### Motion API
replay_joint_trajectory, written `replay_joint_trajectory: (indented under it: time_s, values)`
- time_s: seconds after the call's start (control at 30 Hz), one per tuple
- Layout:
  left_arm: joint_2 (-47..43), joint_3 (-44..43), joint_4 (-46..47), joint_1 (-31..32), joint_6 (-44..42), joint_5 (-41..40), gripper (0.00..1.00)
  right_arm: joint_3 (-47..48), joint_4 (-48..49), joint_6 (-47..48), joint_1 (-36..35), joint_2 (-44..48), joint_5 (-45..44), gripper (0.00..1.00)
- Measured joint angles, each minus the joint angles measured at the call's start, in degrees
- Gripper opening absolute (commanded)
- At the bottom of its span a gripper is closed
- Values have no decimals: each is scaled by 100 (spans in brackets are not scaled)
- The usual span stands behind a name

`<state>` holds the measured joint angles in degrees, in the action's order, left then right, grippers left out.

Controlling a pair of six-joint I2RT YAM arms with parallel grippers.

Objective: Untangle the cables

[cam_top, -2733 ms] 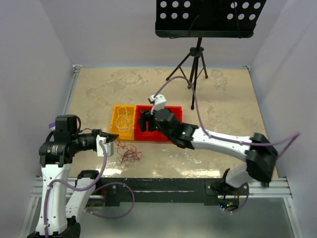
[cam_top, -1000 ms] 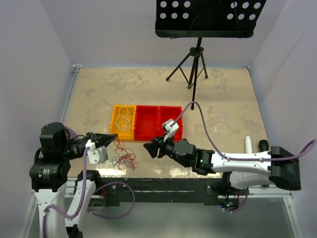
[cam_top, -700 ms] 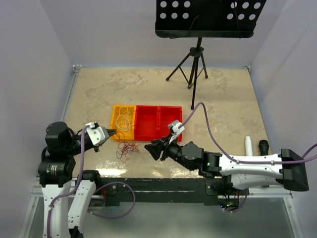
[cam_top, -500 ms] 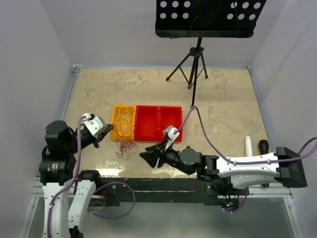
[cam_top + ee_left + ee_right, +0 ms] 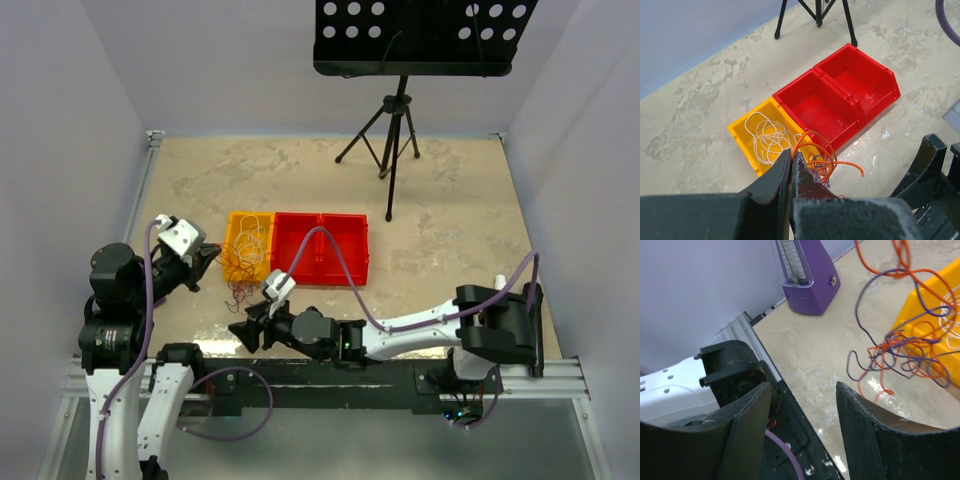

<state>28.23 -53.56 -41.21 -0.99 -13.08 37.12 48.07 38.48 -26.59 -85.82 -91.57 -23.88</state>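
Since half a second ago the right gripper [image 5: 238, 330] has swung further left along the near edge, and the left gripper [image 5: 208, 258] has pulled back towards its own side, drawing the cables [image 5: 240, 285] up beside the yellow bin [image 5: 232, 232].

Left fingers [image 5: 782, 165] are pressed together with no gap showing. They pinch an orange strand of the cables [image 5: 822, 159], and its loops fan out just past the tips. In the left wrist view those loops lie across the near corner of the yellow bin [image 5: 740, 131] and the near wall of the nearer red bin [image 5: 815, 110]. Whether any of them touch the bins cannot be told.

Right fingers [image 5: 747, 425] are spread wide, and nothing sits between them or touches them. In the right wrist view the tangle [image 5: 895, 355], orange and dark purple strands, hangs beyond the tips and off to the right, in front of the yellow bin [image 5: 935, 315]. Whether its lowest loops reach the table [image 5: 815, 350] cannot be told.

A white cable [image 5: 767, 140] lies coiled inside the yellow bin. Both red bins show only bare floor.
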Motion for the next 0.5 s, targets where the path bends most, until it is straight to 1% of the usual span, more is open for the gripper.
replay_joint_trajectory:
  time_s: [0.1,0.3,0.5]
  values:
    - [2,0,-2,0,28,-13,0,304,170,107,-52,-374,-227,59]
    - [4,0,-2,0,31,-9,0,546,494,345,-70,-730,-881,58]
    - [20,0,-4,0,28,7,0,962,621,560,-70,-1211,-1508,52]
